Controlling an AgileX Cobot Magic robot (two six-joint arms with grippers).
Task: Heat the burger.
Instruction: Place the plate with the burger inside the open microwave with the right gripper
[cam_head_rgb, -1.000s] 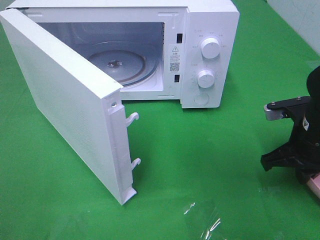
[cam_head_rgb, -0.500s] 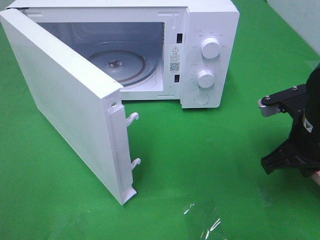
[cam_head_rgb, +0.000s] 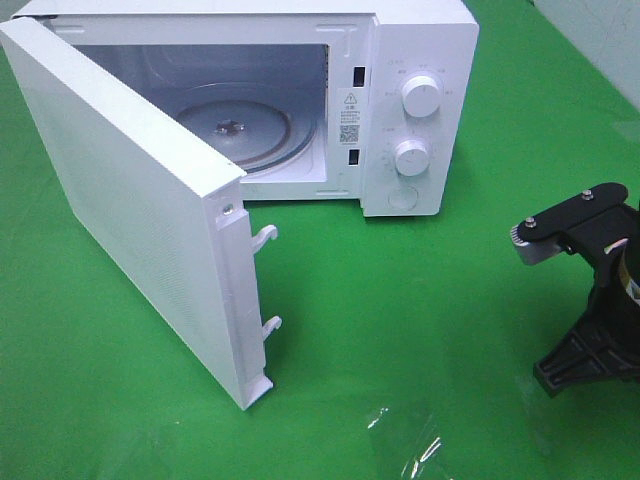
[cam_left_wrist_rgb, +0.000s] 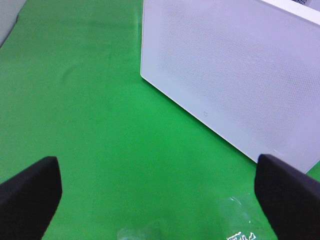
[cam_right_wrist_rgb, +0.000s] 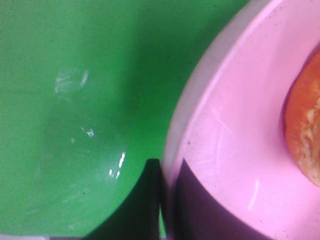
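The burger (cam_right_wrist_rgb: 305, 130) shows only as the brown edge of its bun, sitting on a flat pink plate (cam_right_wrist_rgb: 240, 125) in the right wrist view. My right gripper (cam_right_wrist_rgb: 165, 200) straddles the plate's rim, one dark finger (cam_right_wrist_rgb: 142, 205) outside on the green cloth and the other over the plate, closed on the rim. In the high view only the black right arm (cam_head_rgb: 600, 300) shows at the right edge; the burger and plate are out of frame there. My left gripper (cam_left_wrist_rgb: 160, 200) is open and empty, over green cloth beside the microwave door (cam_left_wrist_rgb: 235, 75).
A white microwave (cam_head_rgb: 420, 110) stands at the back with its door (cam_head_rgb: 130, 210) swung wide open towards the front left. The glass turntable (cam_head_rgb: 240, 125) lies inside. A scrap of clear plastic film (cam_head_rgb: 405, 440) lies on the green cloth (cam_head_rgb: 420, 300) at the front.
My right arm has moved down at the frame's edge. The pink corner of the plate seen beside it a second ago is no longer in view.
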